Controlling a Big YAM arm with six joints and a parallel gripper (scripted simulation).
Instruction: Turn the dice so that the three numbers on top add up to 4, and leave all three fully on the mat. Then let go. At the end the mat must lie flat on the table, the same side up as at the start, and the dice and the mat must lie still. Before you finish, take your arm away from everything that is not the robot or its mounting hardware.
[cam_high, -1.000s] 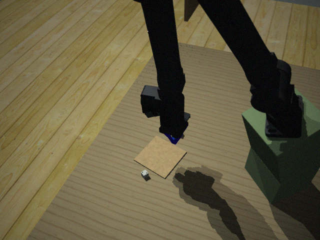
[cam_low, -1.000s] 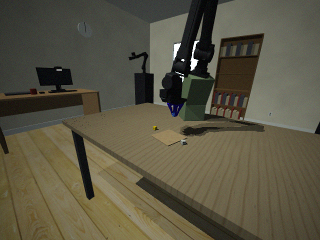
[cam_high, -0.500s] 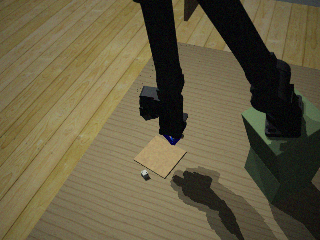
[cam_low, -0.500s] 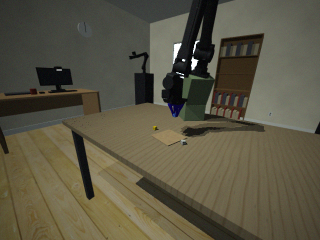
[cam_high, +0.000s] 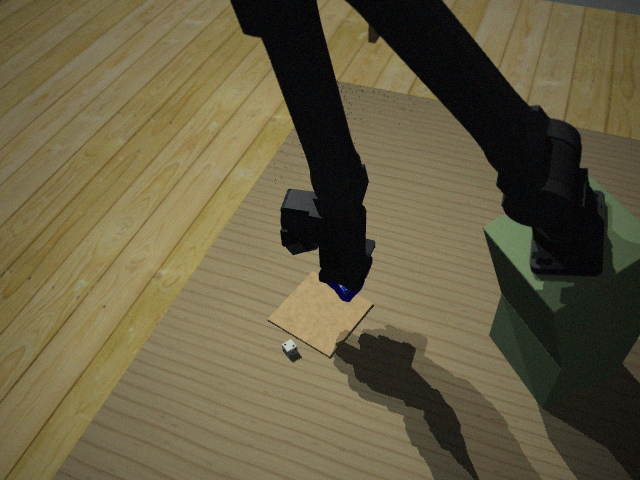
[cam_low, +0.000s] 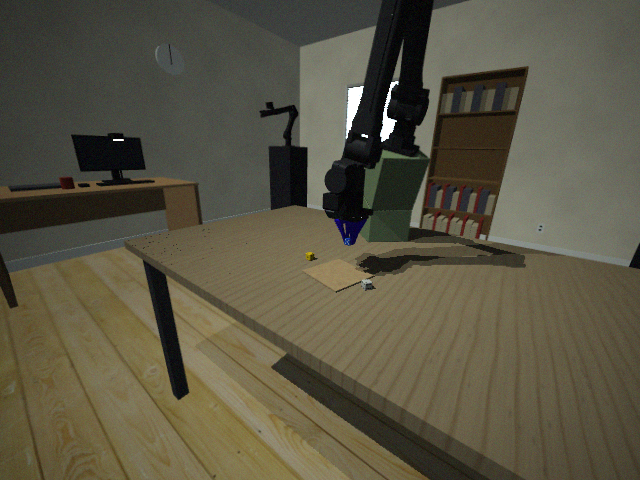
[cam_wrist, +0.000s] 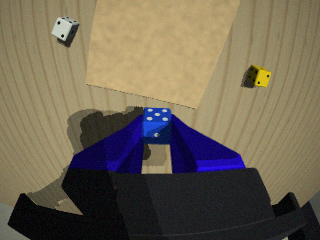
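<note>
My gripper (cam_wrist: 156, 121) with blue fingers is shut on a blue die (cam_wrist: 158, 124) and holds it in the air, well above the table. It hangs over the near edge of the tan mat (cam_wrist: 162, 43) in the wrist view. The gripper also shows in the top view (cam_high: 345, 290) and the exterior view (cam_low: 348, 238). The mat (cam_high: 320, 313) lies flat on the table with no die on it. A white die (cam_high: 290, 348) lies on the table just off the middle of one mat side. A yellow die (cam_wrist: 258, 76) lies on the table beyond the opposite mat side; it also shows in the exterior view (cam_low: 309, 255).
The green pedestal (cam_high: 563, 304) carrying the arm's base stands at the table's right side. The table edge (cam_low: 217, 294) runs to the left of the mat.
</note>
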